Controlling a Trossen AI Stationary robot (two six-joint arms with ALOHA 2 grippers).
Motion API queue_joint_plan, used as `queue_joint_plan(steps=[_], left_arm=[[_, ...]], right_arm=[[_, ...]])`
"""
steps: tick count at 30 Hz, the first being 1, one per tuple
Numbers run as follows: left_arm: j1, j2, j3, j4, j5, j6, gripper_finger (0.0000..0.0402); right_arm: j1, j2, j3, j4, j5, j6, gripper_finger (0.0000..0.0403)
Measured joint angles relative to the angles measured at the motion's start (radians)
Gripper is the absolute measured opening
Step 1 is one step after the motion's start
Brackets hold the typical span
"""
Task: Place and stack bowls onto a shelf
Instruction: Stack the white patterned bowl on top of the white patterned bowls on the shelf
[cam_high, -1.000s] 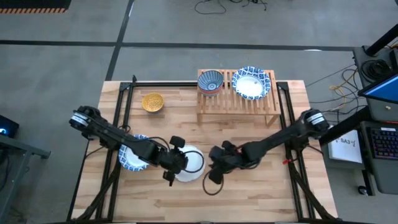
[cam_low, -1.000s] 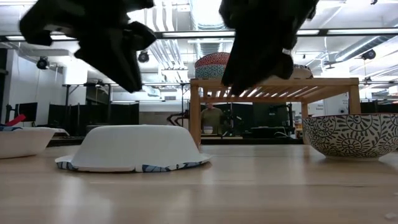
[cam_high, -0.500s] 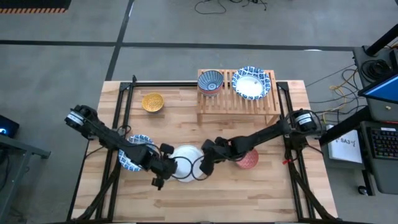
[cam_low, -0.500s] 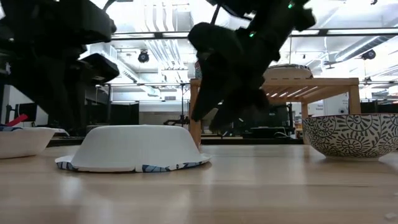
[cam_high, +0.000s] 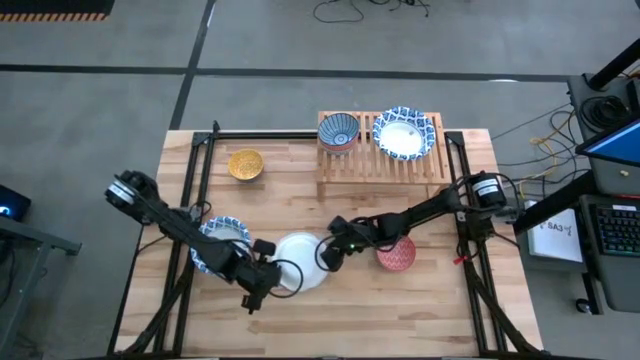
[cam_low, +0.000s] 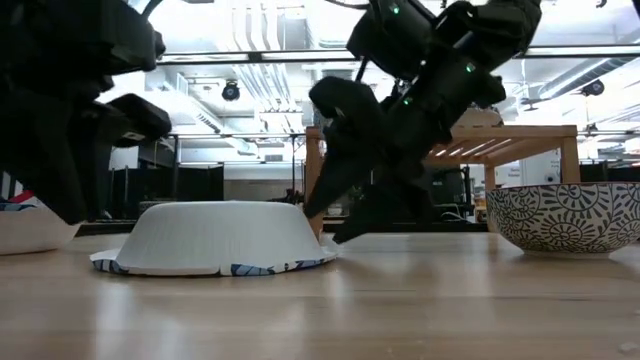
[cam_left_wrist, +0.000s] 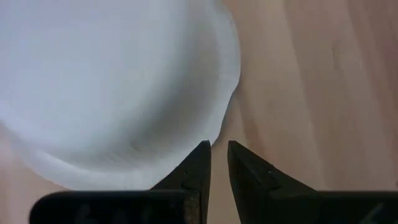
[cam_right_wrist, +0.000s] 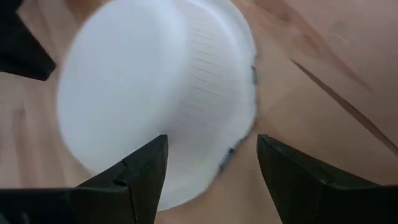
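A large bowl (cam_high: 300, 262) lies upside down on its rim in the middle of the table, white underside up, blue pattern showing at the rim (cam_low: 215, 238). My left gripper (cam_high: 262, 274) is low at the bowl's left-near rim, its fingers all but shut (cam_left_wrist: 219, 149). My right gripper (cam_high: 328, 254) is low at the right rim, open, with its fingers spread either side of that rim (cam_right_wrist: 211, 142). A second large blue-and-white bowl (cam_high: 222, 243) sits upright under my left arm. The shelf (cam_high: 385, 160) carries a dark blue patterned bowl (cam_high: 338, 130) and a large blue-and-white bowl (cam_high: 405, 133). My left gripper's shut fingertips (cam_left_wrist: 204, 148) sit right at the edge of the upturned bowl's rim (cam_left_wrist: 214, 127), coming in low from the table's left-near side. I cannot tell whether they touch it. My right gripper's open fingers (cam_right_wrist: 149, 163) stand by the opposite rim (cam_right_wrist: 245, 134); touch cannot be told.
A yellow bowl (cam_high: 245, 163) stands at the far left of the table. A red bowl (cam_high: 396, 254) sits just right of my right gripper, under its arm, and shows as a patterned bowl (cam_low: 565, 215) in the low view. The shelf's legs stand at the far side.
Both grippers have come down from above the upturned bowl to table height. My left gripper moved toward the near-left, off the bowl's top to its rim. My right gripper moved left toward the bowl, uncovering the red bowl. The bowl has stayed in place.
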Motion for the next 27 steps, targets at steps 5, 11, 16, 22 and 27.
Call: queue_joint_plan(steps=[5,11,16,22,27], left_arm=[[0.000,0.045,-0.004,0.002,0.033,-0.017,0.0038],[0.002,0.079,-0.005,0.043,0.046,-0.019,0.0038],[0.006,0.086,-0.031,0.113,0.047,-0.023,0.0038],[0.006,0.081,-0.072,0.187,0.049,-0.049,0.0038],[0.007,0.081,-0.076,0.195,0.050,-0.053,0.0038]], right_arm=[[-0.003,0.003,-0.013,0.000,0.000,0.010,0.0235],[-0.003,0.003,-0.011,0.006,0.008,0.010,0.0235],[-0.003,0.003,-0.013,0.027,0.009,0.010,0.0235],[-0.004,0.003,-0.013,0.054,0.026,0.010,0.0235],[-0.005,0.003,-0.013,0.055,0.028,0.008,0.0235]])
